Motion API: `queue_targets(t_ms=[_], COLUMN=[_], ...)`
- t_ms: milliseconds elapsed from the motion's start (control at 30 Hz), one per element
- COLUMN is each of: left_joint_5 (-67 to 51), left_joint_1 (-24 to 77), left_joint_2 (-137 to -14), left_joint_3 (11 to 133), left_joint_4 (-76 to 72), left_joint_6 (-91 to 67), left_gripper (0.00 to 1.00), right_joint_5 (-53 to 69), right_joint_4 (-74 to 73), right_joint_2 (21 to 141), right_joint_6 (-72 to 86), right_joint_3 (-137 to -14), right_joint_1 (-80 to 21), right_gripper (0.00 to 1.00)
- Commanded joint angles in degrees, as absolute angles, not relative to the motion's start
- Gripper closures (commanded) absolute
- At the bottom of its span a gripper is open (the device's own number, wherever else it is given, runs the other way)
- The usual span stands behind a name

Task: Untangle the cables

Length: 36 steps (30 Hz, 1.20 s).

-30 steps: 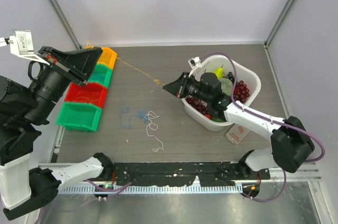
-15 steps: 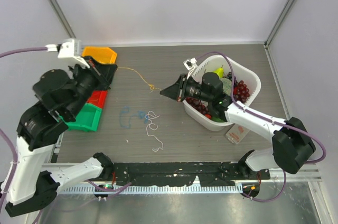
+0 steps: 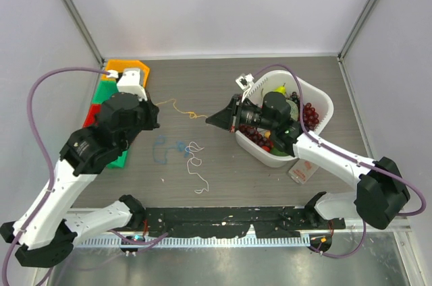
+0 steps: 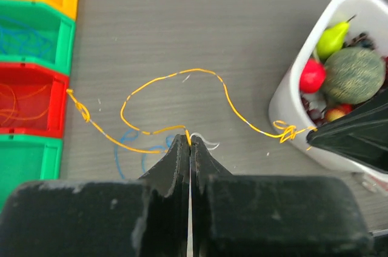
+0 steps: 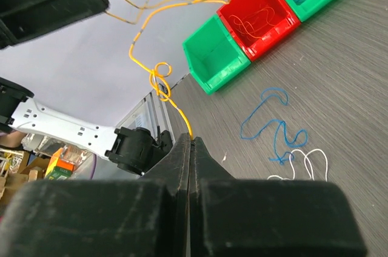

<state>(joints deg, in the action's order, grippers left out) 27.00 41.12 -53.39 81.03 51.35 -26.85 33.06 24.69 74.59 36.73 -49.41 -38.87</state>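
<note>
Together, left claw (image 4: 189, 143) and right claw (image 5: 191, 143) pinch the orange cable (image 4: 200, 71) (slack) over bare tabletop (image 4: 182, 14).

The basket (image 3: 324, 97) stands on the right half of the table (image 3: 223, 73), with fruit (image 3: 309, 116) inside it. My right gripper (image 3: 209, 121) juts out just left of the basket, its wrist lying over the basket's left rim. My left gripper (image 4: 189, 142) is well to the left of the basket, just beside the row of bins (image 3: 131, 67), which runs front to back along the table's left edge. The strung cable (image 3: 179, 105) hangs between my two grippers, left of the basket. The loose cables (image 3: 192, 158) lie on the table, also left of the basket, nearer my bases than the strung cable. A small container (image 3: 304, 171) lies just in front of the basket.
</note>
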Motion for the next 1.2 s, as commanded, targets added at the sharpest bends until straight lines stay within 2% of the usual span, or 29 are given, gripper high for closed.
queue_targets(t_ms=[0,33,67,100,133,167,233,300,367,433,500,667,800,833,933,1033,1167], left_joint_5=[27.2,25.6,22.9,19.9,16.6,14.4,13.0,12.1,7.6,0.3,-8.2,-11.2,-18.2,-20.6,-30.8,-36.8,-42.3], left_joint_1=[40.6,40.3,39.8,39.4,39.1,39.1,38.9,38.9,38.9,38.8,38.8,38.5,33.8,32.1,24.9,19.9,18.5], left_joint_2=[-53.8,-53.4,-53.0,-52.6,-52.1,-51.6,-50.6,-49.3,-48.7,-50.7,-53.5,-56.9,-54.9,-54.5,-53.6,-52.7,-53.4], left_joint_3=[78.5,78.1,77.8,77.4,77.3,77.3,77.7,77.9,76.8,75.9,75.5,72.8,65.8,64.4,60.0,56.1,54.1], left_joint_4=[52.6,52.8,52.7,52.3,52.1,52.1,52.9,52.0,48.2,44.6,42.0,38.8,30.9,29.4,24.4,20.1,18.1], left_joint_6=[-26.5,-26.3,-25.4,-24.4,-23.3,-22.9,-22.2,-22.1,-22.1,-22.4,-23.5,-24.8,-27.0,-28.1,-33.2,-37.2,-38.8], left_gripper=[0.91,0.79,0.61,0.47,0.36,0.30,0.26,0.28,0.42,0.45,0.46,0.49,0.46,0.48,0.67,0.66,0.63], right_joint_5=[31.6,31.6,31.6,31.5,31.4,31.1,30.9,31.1,31.3,31.8,32.3,33.1,37.3,37.8,39.5,40.2,44.4], right_joint_4=[19.1,18.0,16.0,15.1,13.2,12.2,9.4,6.7,4.4,4.1,3.5,2.7,3.9,4.5,4.8,4.7,2.0], right_joint_2=[72.4,72.5,72.2,72.3,72.3,72.2,72.4,72.5,72.9,73.0,73.3,73.2,73.1,73.3,74.0,75.0,78.0], right_joint_6=[33.4,32.6,31.7,31.4,30.8,30.2,29.1,28.1,26.9,26.4,26.0,22.8,18.5,16.7,13.3,11.1,9.2], right_joint_3=[-53.3,-53.7,-54.4,-54.8,-55.4,-55.7,-56.7,-57.6,-58.5,-59.0,-59.7,-60.6,-60.4,-60.2,-60.5,-61.4,-64.1], right_joint_1=[-38.6,-38.8,-38.7,-38.7,-38.7,-38.8,-38.8,-38.7,-38.7,-38.7,-38.7,-38.7,-38.6,-38.7,-38.6,-38.7,-38.7], right_gripper=[0.99,0.99,0.99,0.99,0.99,0.99,0.99,0.99,0.99,0.99,0.99,0.99,0.99,0.99,0.99,0.99,0.99])
